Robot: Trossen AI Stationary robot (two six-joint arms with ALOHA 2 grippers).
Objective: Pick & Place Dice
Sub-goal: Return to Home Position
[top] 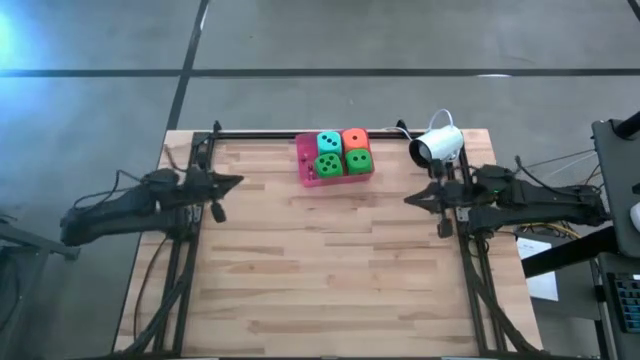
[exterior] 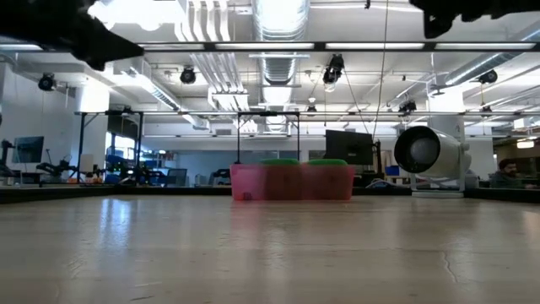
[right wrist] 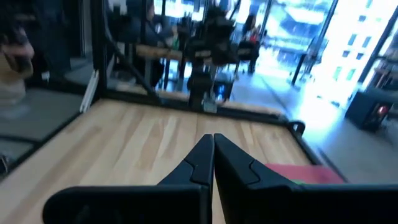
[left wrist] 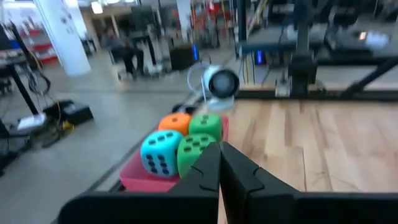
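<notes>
Four dice (top: 337, 152) sat packed in the pink bin (top: 304, 165) at the counter's (top: 330, 270) far edge, between my arms. My left claw (top: 237, 182) and nearer right claw (top: 408, 199) hung pinched closed, empty, both apart from it.

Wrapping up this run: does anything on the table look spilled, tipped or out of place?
Nothing stands out. The teal die, orange die and two green dice sit inside the pink bin at the table's far edge. The left claw and right claw are shut, empty, at the sides.
</notes>
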